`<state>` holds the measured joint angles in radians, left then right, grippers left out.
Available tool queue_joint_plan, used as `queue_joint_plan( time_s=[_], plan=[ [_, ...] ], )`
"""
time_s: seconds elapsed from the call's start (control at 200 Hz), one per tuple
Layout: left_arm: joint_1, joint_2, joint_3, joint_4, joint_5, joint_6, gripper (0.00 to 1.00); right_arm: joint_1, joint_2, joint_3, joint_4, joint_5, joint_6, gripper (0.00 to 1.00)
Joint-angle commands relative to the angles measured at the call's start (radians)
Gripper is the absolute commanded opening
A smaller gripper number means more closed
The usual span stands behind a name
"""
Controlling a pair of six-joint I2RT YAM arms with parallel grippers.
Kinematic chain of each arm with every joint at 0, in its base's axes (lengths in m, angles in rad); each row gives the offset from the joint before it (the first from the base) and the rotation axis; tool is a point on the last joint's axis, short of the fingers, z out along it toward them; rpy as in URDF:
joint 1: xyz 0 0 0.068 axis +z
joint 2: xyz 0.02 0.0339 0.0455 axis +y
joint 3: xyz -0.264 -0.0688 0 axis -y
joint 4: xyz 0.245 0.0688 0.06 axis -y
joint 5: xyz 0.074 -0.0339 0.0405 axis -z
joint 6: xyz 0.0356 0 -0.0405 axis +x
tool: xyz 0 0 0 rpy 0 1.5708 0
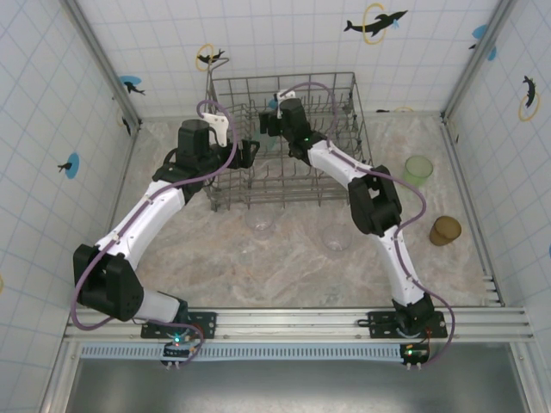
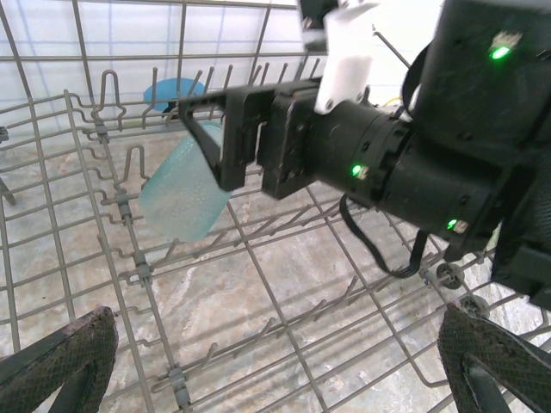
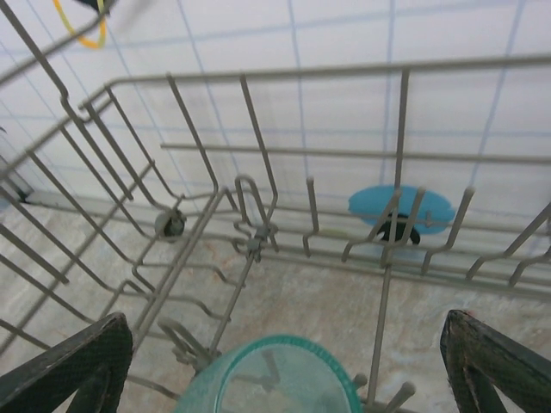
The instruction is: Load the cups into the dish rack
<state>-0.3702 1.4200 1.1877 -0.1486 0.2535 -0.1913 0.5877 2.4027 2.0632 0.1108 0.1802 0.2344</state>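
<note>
The grey wire dish rack [image 1: 355, 103] stands at the back of the table. A teal cup [image 2: 182, 193] leans tilted on the tines inside it. In the right wrist view the teal cup [image 3: 277, 379] lies with its mouth toward the camera, between my right gripper's [image 3: 284, 366] wide-open fingers and touching neither. My right gripper [image 1: 269, 126] reaches in from above, and one black finger [image 2: 209, 146] sits beside the cup. My left gripper [image 1: 250, 155] is open and empty over the rack floor [image 2: 258, 275]. A light green cup [image 1: 419, 169] and an amber cup [image 1: 445, 230] stand at the right. Clear cups [image 1: 263, 228] [image 1: 336, 239] sit in front of the rack.
Tiled walls close in the table at the back and on both sides. The rack's tall wire sides [image 3: 284, 73] and upright tines [image 2: 138, 163] surround both grippers. The right arm's black wrist [image 2: 405, 163] hangs close in front of the left wrist camera.
</note>
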Motion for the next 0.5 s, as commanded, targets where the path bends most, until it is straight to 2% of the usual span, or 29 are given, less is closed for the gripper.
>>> queue_joint_plan(
  time_s=[0.0,0.145,0.295,0.495],
  plan=[
    [0.004,-0.024,-0.015,0.021,0.012,-0.015,0.97,-0.005,-0.083,-0.012,-0.018,0.014,0.024,0.95],
    [0.005,-0.027,-0.014,0.021,0.013,-0.017,0.98,-0.007,-0.093,-0.007,-0.027,0.013,0.051,0.96],
    [0.004,-0.03,-0.014,0.022,0.013,-0.016,0.97,-0.017,-0.076,0.043,-0.128,0.0,0.107,1.0],
    [0.004,-0.032,-0.015,0.021,0.01,-0.017,0.98,-0.03,-0.044,0.071,-0.193,-0.056,0.195,1.0]
  ],
)
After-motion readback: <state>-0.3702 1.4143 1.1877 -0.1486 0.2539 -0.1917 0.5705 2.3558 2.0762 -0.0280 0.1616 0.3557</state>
